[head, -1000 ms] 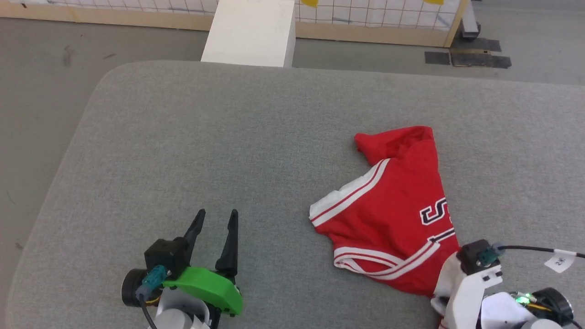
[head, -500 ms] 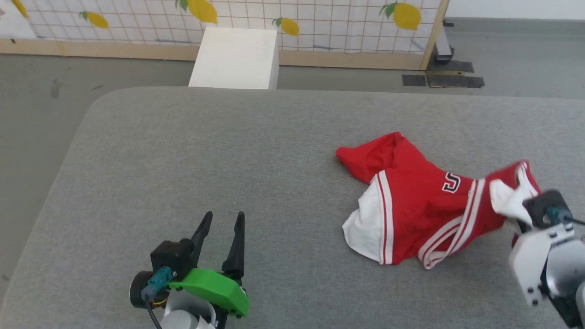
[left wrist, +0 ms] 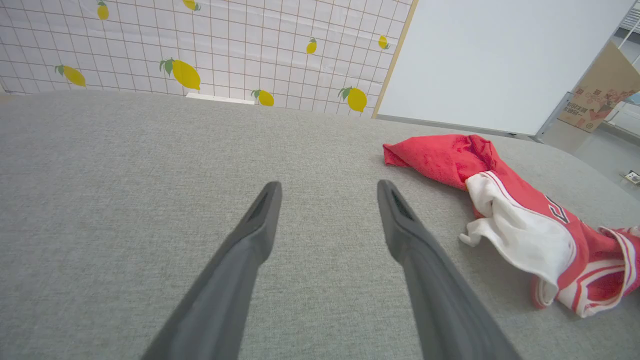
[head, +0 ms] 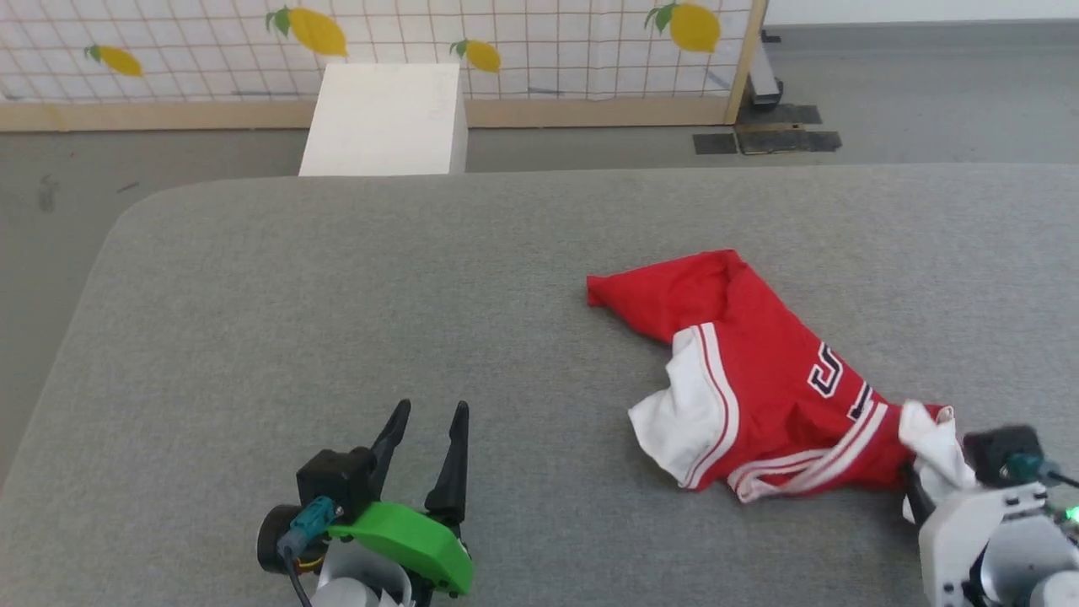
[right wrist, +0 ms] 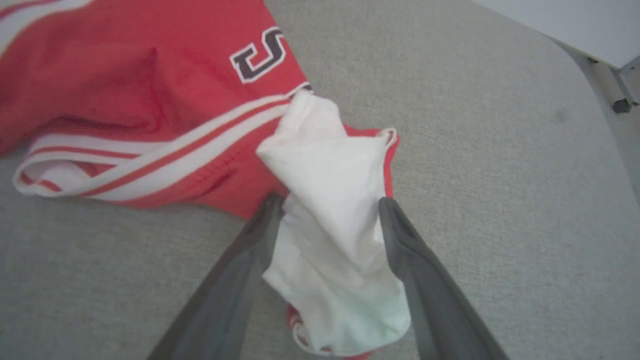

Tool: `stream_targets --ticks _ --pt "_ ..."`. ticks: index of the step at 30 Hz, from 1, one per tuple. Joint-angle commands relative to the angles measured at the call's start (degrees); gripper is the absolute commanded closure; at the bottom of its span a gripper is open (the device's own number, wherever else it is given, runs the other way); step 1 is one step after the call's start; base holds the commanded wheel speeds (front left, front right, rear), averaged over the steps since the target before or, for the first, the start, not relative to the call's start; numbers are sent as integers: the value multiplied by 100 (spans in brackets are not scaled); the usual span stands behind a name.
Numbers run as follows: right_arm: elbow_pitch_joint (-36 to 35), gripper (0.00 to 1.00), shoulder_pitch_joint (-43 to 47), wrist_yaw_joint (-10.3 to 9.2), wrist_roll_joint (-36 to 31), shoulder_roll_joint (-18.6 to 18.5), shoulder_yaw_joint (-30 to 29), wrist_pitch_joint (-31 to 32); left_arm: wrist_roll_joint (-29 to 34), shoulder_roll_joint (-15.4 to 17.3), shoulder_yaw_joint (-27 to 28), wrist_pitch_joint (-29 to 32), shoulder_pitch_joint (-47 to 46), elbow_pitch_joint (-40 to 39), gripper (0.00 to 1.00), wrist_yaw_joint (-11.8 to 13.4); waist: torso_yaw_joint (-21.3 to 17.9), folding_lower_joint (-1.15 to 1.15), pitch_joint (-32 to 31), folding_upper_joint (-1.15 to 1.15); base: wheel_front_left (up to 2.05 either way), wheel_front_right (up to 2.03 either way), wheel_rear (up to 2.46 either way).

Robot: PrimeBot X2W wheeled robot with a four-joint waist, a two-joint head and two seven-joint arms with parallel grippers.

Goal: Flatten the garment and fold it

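Tool on my right arm (right wrist: 327, 202) is standing spread, its two fingers flanking a bunched white sleeve (right wrist: 340, 165) of the garment (head: 759, 371) without pressing together on it. In the head view, the garment is lying crumpled on the grey table (head: 337, 295) toward 4 o'clock, with this tool at its 5 o'clock end. My left tool (head: 427, 410) is pointing toward 12 o'clock, spread and empty, well apart from the garment.

The grey fabric-covered table (head: 337, 295) (its far left corner rounded) bears the red and white garment (head: 759, 371), which lies crumpled on its right half, a white sleeve bunched at its right side.
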Motion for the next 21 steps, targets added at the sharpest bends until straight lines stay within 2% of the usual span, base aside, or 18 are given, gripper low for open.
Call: stream_targets --ticks 1,7,12,15,17,21 --pt "-164 0 -134 -11 95 66 1 -183 83 -26 -5 -28 -8 8 0 -38 -97 0 -85 18 0 0 0" --pt "-824 0 -99 -11 506 219 21 -819 62 -89 -92 -28 -77 22 0 -94 -274 0 -90 18 0 0 0" --pt "-1210 0 33 -11 714 556 -421 -1632 62 -160 -397 185 -314 97 0 -200 -382 0 0 18 0 0 0" --pt "-1256 0 71 -11 532 1022 -1323 -2045 47 -206 -697 693 -567 227 0 -256 -450 0 99 18 0 0 0" --pt "-1279 0 62 -11 415 1183 -1712 -2224 -13 -235 -893 1113 -798 280 0 -290 -498 0 188 18 0 0 0" --pt "-1242 0 29 -11 313 1277 -2003 -2398 -71 -266 -1333 1928 -1422 274 0 -407 -625 0 404 18 0 0 0"
